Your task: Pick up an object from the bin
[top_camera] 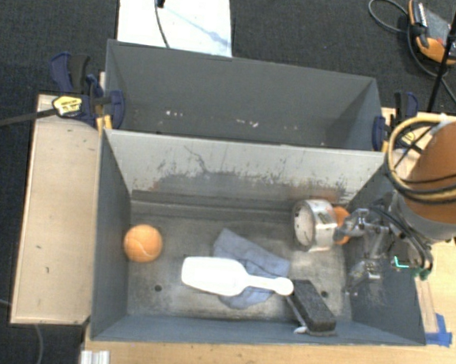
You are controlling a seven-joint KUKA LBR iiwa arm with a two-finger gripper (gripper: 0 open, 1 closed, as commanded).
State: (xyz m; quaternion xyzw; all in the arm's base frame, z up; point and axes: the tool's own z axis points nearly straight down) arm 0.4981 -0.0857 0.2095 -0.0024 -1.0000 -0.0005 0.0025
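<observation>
My gripper (366, 257) hangs low at the bin's right side, over the foot of the sloped right wall. Just left of it, close by, a round silver thing (312, 223) with an orange part on its right side lies against the back of the bin floor. I see nothing held in the gripper. A black oblong block (313, 307) lies below and to the left of the gripper, near the front wall.
A white scoop (231, 277) rests on a crumpled blue-grey cloth (247, 258) in the middle of the floor. An orange ball (142, 243) sits at the far left. The arm with its orange cover and cables comes in over the right rim.
</observation>
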